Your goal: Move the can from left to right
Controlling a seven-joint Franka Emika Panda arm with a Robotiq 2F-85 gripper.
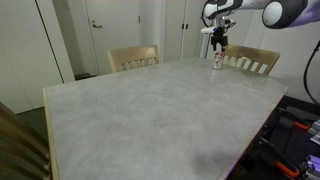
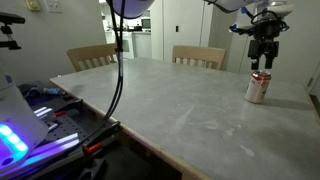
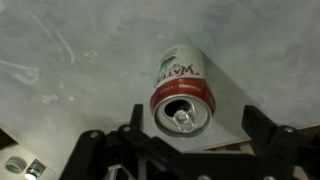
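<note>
We see the hand hanging directly over the can, with a small gap between its fingertips and the can's top in both exterior views. The can stands upright on the grey marbled desk, straight below the hand and close to the desk's edge.

In the wrist view we look down on the can. It has a red band under the metal rim, a pale body with lettering, and an opened mouth in the lid. The two dark fingers stand wide apart, one on each side of the can's top, and neither touches it, so the hand holds nothing.

Beyond the hand a wooden chair stands at the desk's edge, and another chair stands well off to the side.
</note>
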